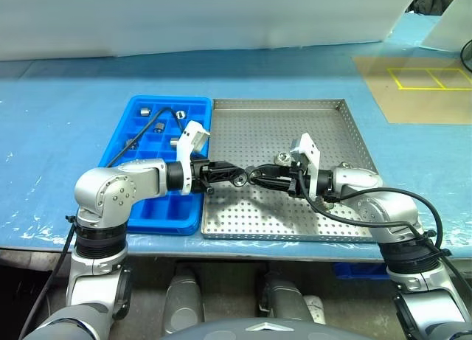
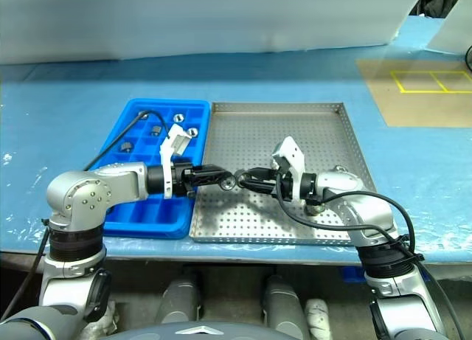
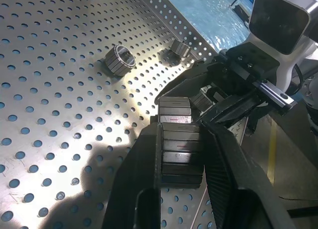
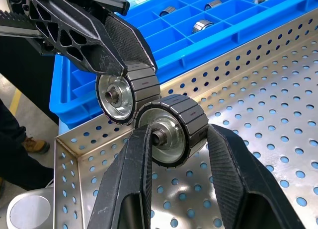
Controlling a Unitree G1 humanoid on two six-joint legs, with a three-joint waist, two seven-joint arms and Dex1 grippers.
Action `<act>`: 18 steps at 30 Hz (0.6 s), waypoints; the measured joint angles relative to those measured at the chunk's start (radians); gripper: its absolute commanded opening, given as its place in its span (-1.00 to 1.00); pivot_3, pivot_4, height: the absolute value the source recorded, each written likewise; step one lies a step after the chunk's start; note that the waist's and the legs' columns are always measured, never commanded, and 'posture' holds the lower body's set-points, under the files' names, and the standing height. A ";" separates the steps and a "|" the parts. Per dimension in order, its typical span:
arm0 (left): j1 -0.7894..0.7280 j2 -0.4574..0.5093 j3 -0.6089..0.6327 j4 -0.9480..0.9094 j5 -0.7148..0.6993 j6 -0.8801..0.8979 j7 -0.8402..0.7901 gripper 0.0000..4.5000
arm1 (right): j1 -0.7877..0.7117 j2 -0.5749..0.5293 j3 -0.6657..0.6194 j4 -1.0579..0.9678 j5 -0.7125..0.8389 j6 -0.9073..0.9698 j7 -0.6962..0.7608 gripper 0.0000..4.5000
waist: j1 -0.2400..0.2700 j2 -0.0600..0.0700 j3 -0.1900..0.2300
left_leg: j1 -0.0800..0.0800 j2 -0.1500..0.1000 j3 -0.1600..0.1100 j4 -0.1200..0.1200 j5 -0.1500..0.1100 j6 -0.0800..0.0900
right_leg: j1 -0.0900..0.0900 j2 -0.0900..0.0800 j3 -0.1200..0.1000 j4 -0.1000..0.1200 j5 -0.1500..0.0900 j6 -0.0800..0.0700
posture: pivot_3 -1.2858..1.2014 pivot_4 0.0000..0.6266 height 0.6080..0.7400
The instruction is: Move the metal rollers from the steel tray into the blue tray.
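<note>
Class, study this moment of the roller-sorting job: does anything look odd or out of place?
Yes. Both grippers, left and right, each grip a metal roller, the other beside it, tip to tip above the steel tray, the rollers seemingly touching, not over the blue tray.

Both arms reach inward above the steel tray point(image 1: 354, 144) near its front-left part, forearms roughly level. The left gripper point(image 1: 237, 178) and right gripper point(image 1: 254, 175) meet tip to tip, each clamped on a roller point(image 4: 169, 127).

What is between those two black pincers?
Two small ribbed silver metal rollers, touching, one gripped in each of the left pincer and right pincer, seen in the right wrist view.
</note>
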 measured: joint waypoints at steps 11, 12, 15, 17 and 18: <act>0.008 0.014 -0.019 0.002 -0.014 -0.042 0.016 -0.64 | 0.000 0.000 0.001 0.002 -0.010 -0.017 -0.006 -0.46 | 0.000 0.000 0.000 | 0.000 0.000 0.000 0.000 0.000 0.000 | 0.000 0.000 0.000 0.000 0.000 0.000 | -0.04 -0.52 1.00; 0.009 0.017 -0.019 0.001 -0.019 -0.044 0.020 -0.64 | 0.000 0.000 0.002 0.002 -0.010 -0.019 -0.006 -0.46 | 0.000 0.000 0.000 | 0.000 0.000 0.000 0.000 0.000 0.000 | 0.000 0.000 0.000 0.000 0.000 0.000 | -0.04 -0.52 1.00; 0.014 0.036 -0.019 -0.005 -0.035 -0.049 0.026 -0.64 | 0.000 0.006 0.007 0.004 -0.010 -0.026 -0.009 -0.46 | 0.000 0.000 0.000 | 0.000 0.000 0.000 0.000 0.000 0.000 | 0.000 0.000 0.000 0.000 0.000 0.000 | -0.03 -0.52 1.00; 0.017 0.053 -0.019 -0.011 -0.047 -0.050 0.033 -0.64 | -0.001 0.010 0.011 0.007 -0.010 -0.035 -0.010 -0.46 | 0.000 0.000 0.000 | 0.000 0.000 0.000 0.000 0.000 0.000 | 0.000 0.000 0.000 0.000 0.000 0.000 | -0.03 -0.52 1.00; 0.019 0.059 -0.018 -0.015 -0.052 -0.053 0.034 -0.64 | -0.001 0.012 0.012 0.009 -0.010 -0.040 -0.010 -0.46 | 0.000 0.000 0.000 | 0.000 0.000 0.000 0.000 0.000 0.000 | 0.000 0.000 0.000 0.000 0.000 0.000 | -0.02 -0.52 1.00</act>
